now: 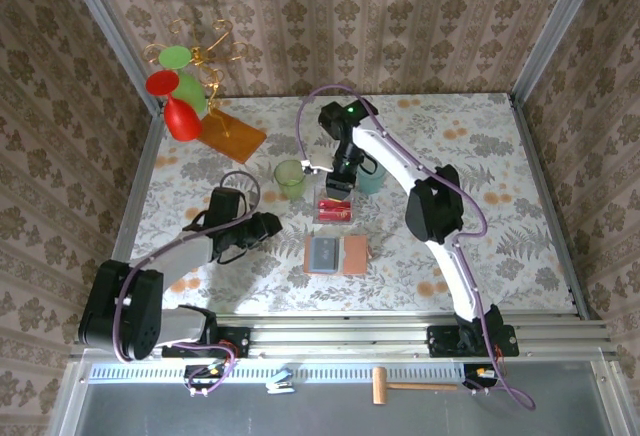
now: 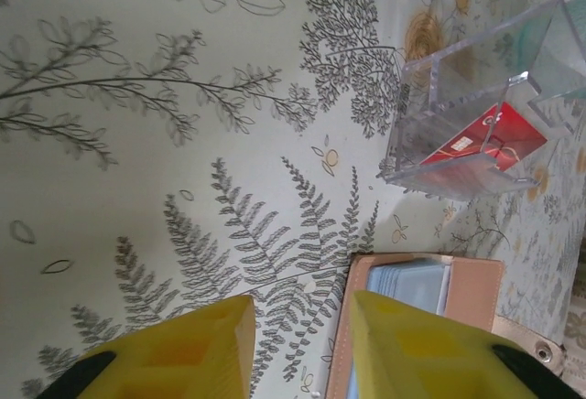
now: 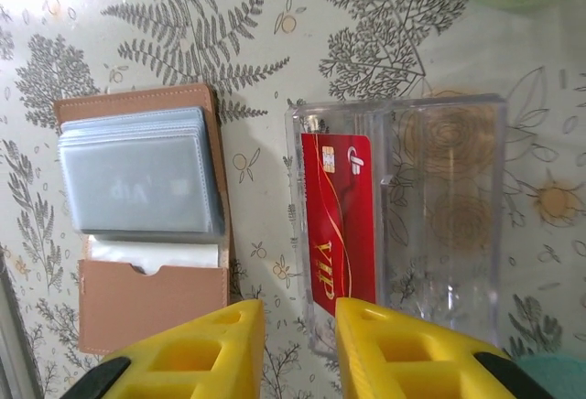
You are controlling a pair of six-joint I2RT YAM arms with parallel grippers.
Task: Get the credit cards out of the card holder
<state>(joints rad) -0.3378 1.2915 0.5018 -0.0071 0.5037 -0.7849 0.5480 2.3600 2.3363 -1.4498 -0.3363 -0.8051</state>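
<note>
If you start at the near side of the table (image 1: 480,156), your left gripper (image 1: 270,226) sits low on the left. Its yellow fingers (image 2: 201,344) are parted with nothing between them. In its wrist view they point toward the edge of the card holder (image 1: 336,254), close to it but apart from it.

The holder lies spread flat near the table's middle. One half carries a stack of grey-blue sleeves and the other is a plain tan pocket with a white slip poking out. You can tell that at least one card is inside those sleeves.

Just beyond the holder is a clear plastic tray (image 3: 449,225) with two compartments. A red credit card (image 3: 339,221) leans at a slant in the compartment on the holder's side, and the other compartment shows just the tablecloth pattern through it.

Your right gripper (image 1: 338,186) hangs over the tray, pointing down. Its fingers (image 3: 403,349) are spread and hold nothing.

Farther back, a green cup (image 1: 291,178) stands to the left of that gripper and a teal cup (image 1: 372,178) to its right. An orange-brown board (image 1: 232,134) lies toward the far left corner.
</note>
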